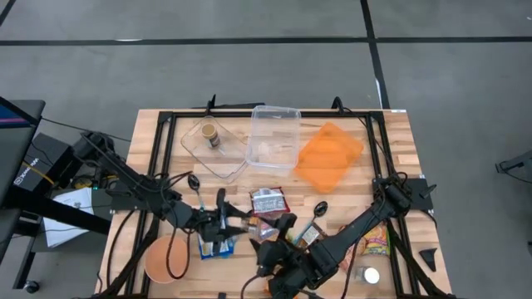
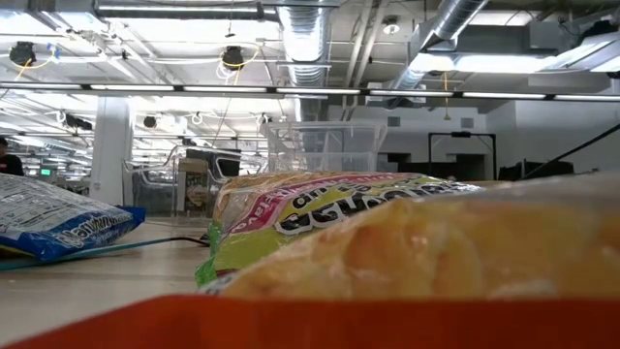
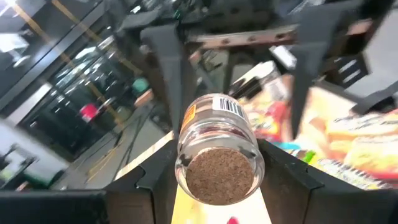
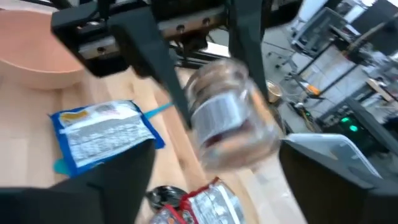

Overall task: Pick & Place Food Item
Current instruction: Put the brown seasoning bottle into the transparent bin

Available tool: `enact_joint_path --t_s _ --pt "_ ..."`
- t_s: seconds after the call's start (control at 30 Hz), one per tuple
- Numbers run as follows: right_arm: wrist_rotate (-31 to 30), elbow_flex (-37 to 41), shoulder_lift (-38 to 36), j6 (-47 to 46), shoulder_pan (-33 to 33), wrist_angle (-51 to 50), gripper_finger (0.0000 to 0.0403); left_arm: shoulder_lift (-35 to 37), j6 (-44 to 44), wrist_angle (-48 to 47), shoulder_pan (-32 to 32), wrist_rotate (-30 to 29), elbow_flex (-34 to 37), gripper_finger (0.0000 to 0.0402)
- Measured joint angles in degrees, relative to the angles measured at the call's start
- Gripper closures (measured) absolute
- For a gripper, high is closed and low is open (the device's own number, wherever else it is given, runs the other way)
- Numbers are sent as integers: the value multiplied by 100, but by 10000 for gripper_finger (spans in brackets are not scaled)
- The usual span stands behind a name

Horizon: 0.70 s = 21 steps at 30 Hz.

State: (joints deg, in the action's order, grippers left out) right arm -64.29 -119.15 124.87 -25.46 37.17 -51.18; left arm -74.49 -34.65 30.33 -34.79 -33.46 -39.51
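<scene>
From above, the left end effector (image 1: 223,223) and right end effector (image 1: 264,249) are seen close together over the middle of the desk, above a blue packet (image 1: 214,247). In the left wrist view, a cork-stoppered glass jar (image 3: 216,149) is clenched between the left end effector's fingers (image 3: 158,59). In the right wrist view, the right end effector's fingers (image 4: 127,171) are spread apart beside the jar (image 4: 230,115), released.

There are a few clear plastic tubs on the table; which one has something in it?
The clear tub nearer the left arm, tilted cornerwise: a small jar stands inside. The rectangular tub beside the orange lid looks empty.
</scene>
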Motion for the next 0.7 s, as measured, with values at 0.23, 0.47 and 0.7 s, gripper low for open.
enact_joint_path --t_s 0.23,0.47,0.7 --pt "-33 0 1 -1668 39 -1623 11 924 524 -1357 15 -1109 0 228" --pt "-9 0 1 -3901 319 -3663 38 1690 771 -2303 108 -2496 -20 228" --pt "-4 59 -33 -4270 441 -3886 49 1830 558 -2639 917 -2539 -675 228"
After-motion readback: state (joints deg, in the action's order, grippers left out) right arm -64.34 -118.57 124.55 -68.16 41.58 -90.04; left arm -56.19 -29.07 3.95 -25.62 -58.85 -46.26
